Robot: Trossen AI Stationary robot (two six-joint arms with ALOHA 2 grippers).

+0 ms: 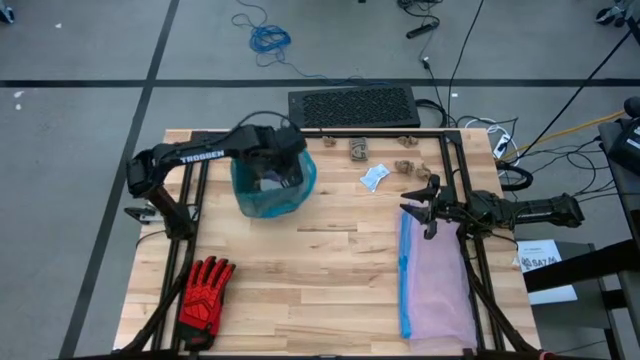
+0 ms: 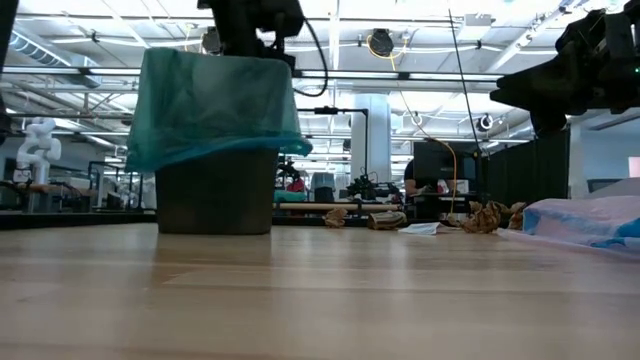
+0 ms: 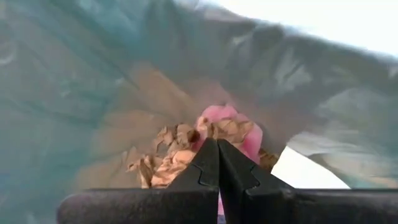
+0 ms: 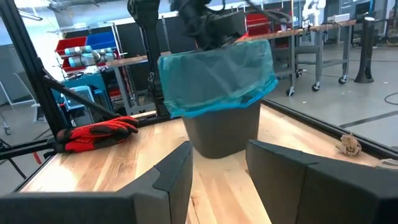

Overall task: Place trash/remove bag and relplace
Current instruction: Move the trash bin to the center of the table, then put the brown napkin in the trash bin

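Trash (image 3: 186, 146) inside bag (image 3: 87, 93), clearest in left wrist view.

Thin translucent plastic bag (image 4: 217, 74), crumpled brown paper trash (image 3: 171, 155), smooth pale wood table (image 1: 320, 270)

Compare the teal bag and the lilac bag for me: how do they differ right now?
The teal bag lines the dark bin, its top folded over the rim; the lilac bag lies flat on the table. The teal bag holds paper lumps and a pink piece; the lilac bag looks unused. Both are thin, translucent plastic.
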